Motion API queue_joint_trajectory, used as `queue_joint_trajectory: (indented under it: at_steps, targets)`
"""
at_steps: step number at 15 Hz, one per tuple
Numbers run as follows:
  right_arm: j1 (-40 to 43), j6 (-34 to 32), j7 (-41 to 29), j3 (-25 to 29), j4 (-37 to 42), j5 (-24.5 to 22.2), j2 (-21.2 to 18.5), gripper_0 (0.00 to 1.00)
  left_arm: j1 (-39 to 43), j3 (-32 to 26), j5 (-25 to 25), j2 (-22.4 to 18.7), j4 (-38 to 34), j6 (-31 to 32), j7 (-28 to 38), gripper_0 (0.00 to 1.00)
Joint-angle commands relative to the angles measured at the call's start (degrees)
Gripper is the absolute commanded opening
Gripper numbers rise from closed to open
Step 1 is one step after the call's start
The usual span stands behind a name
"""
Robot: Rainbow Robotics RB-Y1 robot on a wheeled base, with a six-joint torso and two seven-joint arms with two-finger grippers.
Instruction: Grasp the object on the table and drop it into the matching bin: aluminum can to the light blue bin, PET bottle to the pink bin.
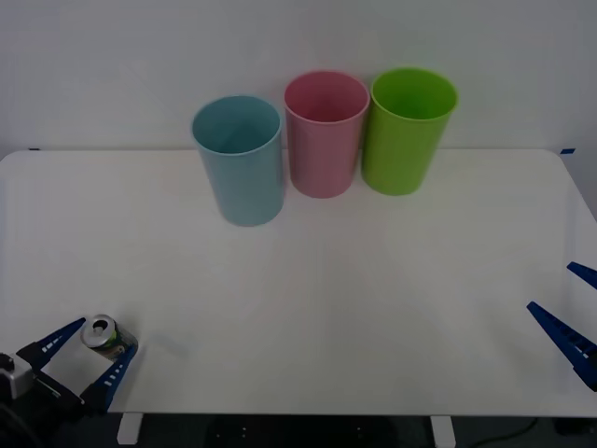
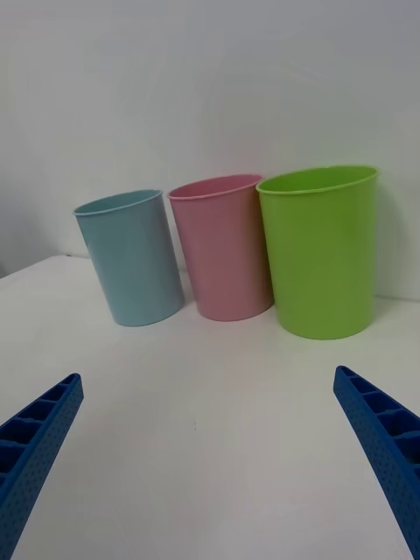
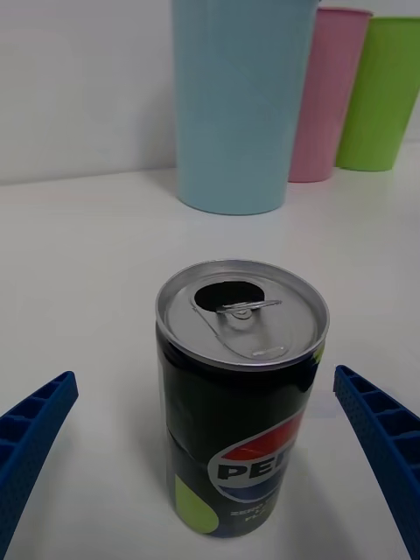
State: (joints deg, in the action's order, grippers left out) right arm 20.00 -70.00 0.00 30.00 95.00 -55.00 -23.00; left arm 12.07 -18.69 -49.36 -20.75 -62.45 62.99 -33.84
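A small dark aluminum can (image 1: pixel 104 336) with a silver opened top stands upright near the front left corner of the white table (image 1: pixel 308 289). My left gripper (image 1: pixel 91 353) is open around it, one blue finger on each side, neither touching; the can (image 3: pixel 238 402) stands between the fingers in the left wrist view. The light blue bin (image 1: pixel 239 159) stands at the back, left of the pink bin (image 1: pixel 325 131). My right gripper (image 1: pixel 571 313) rests open at the table's right edge, holding nothing.
A lime green bin (image 1: pixel 407 129) stands right of the pink one, the three bins in a row near the back edge. Wide bare tabletop lies between the can and the bins. The right wrist view faces the bins (image 2: pixel 131 258).
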Motion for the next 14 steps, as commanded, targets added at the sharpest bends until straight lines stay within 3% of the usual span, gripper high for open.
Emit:
queue_joint_trajectory:
  at_steps: [1,13,14]
  targets:
    - [0.00,0.00,0.00,0.00,0.00,0.00,0.00,1.00,-0.91,0.76,-0.04,0.01,0.58,-0.14,0.00,1.00]
    - [0.00,0.00,0.00,0.00,0.00,0.00,0.00,1.00,-2.31,1.64,-0.04,0.01,0.66,-1.29,0.44,1.00]
    - [0.00,0.00,0.00,0.00,0.00,0.00,0.00,1.00,-2.31,1.64,-0.04,0.01,0.66,-1.29,0.26,0.91]
